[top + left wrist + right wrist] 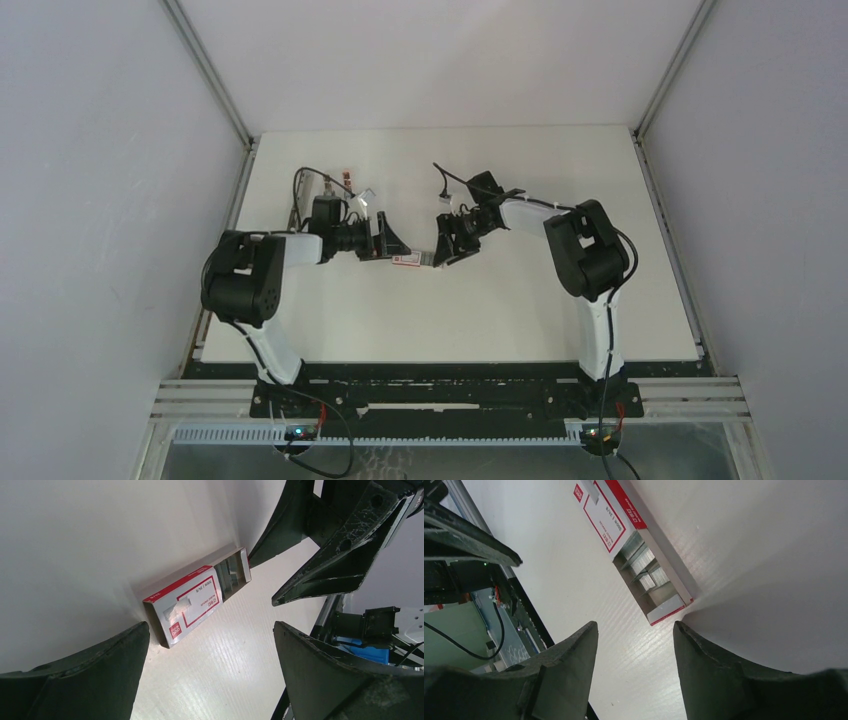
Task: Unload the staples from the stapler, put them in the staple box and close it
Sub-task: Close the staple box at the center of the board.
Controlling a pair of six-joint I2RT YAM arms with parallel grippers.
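A small flat red-and-white box [407, 260] lies on the white table between both grippers. Its inner tray is slid partly out. Grey metallic staples [644, 566] lie in strips in that tray, and the left wrist view shows the staples [233, 573] too. My left gripper [211, 627] is open wide, just short of the box's closed end [186, 606], and holds nothing. My right gripper [635, 624] is open and empty, its fingertips just short of the tray's open end [667, 611]. The stapler is not identifiable in any view.
Small reddish and pale parts [347, 184] sit behind the left wrist, too small to identify. The thin dark loop [300, 190] above the left wrist is my left arm's own camera cable. The right gripper's fingers [325, 575] fill the left wrist view's upper right.
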